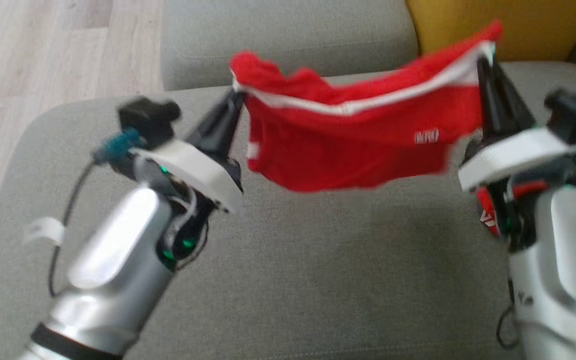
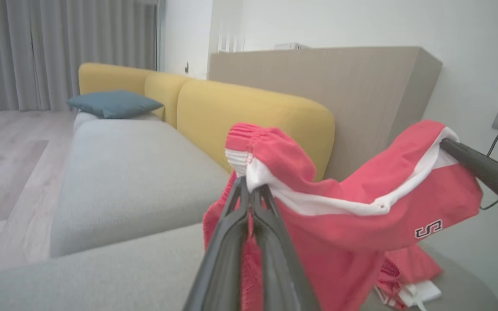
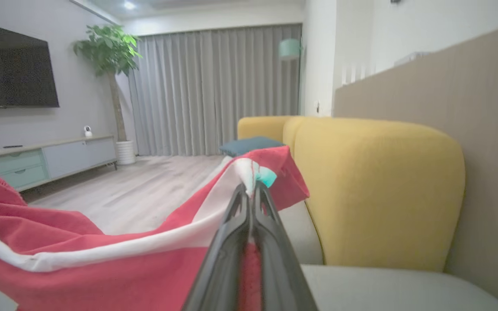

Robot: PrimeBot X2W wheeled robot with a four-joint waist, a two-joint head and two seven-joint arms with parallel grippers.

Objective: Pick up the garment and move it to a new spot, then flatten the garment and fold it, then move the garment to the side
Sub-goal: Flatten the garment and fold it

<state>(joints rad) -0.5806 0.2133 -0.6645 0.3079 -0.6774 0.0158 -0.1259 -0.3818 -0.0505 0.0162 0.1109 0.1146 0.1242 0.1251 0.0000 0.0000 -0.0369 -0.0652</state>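
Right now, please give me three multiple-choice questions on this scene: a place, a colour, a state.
1. Where is the red garment? A in a basket; B hanging over the grey seat; C folded on a table.
2. Its stripe is: A white; B blue; C black.
3. The left gripper and right gripper are: A both open; B both shut on the garment; C one open.
Key: B, it hangs between the grippers; A, a white band runs along the top edge; B, each pinches a corner.

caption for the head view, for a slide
Left gripper and right gripper hold the red garment stretched between them over the grey sofa seat.
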